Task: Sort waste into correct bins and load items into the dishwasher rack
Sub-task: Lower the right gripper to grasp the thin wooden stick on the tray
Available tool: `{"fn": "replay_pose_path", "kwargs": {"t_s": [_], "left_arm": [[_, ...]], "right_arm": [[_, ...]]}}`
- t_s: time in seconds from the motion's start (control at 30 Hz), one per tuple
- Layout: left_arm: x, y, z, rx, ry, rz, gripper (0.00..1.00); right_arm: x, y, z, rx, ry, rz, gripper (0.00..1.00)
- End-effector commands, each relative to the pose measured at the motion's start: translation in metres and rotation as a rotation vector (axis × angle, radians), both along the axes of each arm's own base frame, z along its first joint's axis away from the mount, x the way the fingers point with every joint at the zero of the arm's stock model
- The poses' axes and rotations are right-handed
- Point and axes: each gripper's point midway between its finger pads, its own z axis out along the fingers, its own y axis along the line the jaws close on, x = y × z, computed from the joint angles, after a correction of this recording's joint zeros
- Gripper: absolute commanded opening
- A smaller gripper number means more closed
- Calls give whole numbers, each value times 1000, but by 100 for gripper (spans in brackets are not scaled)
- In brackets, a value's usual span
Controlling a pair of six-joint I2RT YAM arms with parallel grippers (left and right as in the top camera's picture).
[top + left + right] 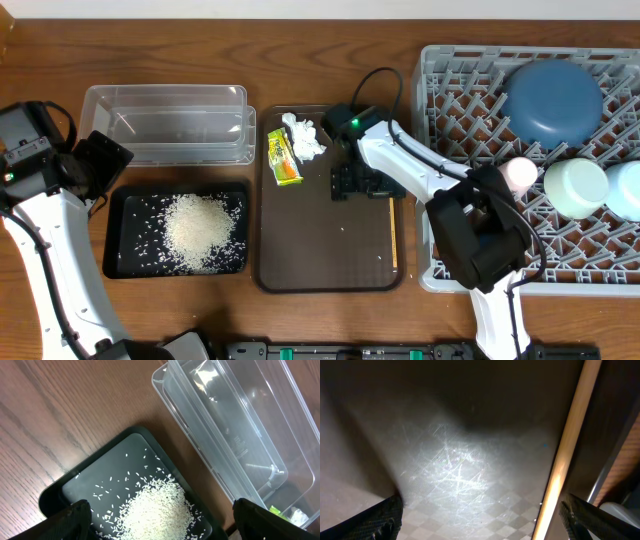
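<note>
Overhead, grainy white rice [203, 232] heaps in the matte black tray [125, 200]; left pincer [162, 515] and right pincer [482, 512] both gape, empty.

Non-task items: wood-grain bench [200, 45] and dark brown serving tray [320, 245].
The tray is laid flat near the bench's middle, with rounded corners; its glossy floor is seen to be finely scratched.

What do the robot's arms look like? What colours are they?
Both are made of white tubes joined by chunky black blocks. The right arm has a looping black cable and a little green light. The left arm looks much the same. The fingers at the ends are black and rough-looking.
</note>
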Motion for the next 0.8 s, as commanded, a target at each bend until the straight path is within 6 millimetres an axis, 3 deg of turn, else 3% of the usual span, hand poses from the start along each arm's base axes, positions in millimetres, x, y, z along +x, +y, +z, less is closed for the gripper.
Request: {"fn": "replay_pose_path", "kwargs": {"t_s": [0.0,0.2,0.37,0.57,0.77], "left_arm": [[-2,2,-3,-3,10,12,93],[-2,2,-3,-3,10,12,93],[-2,2,-3,-3,10,12,93],[-2,2,-3,-3,10,12,93],[-2,2,-3,-3,10,12,93]], "right_arm": [[2,-8,-4,-16,0,21,99],[-3,-10,-12,-13,12,47,99],[-17,4,-33,97,55,49,95],[-25,9,-37,110,71,60,75],[-24,15,-38,100,48,85,39]]}}
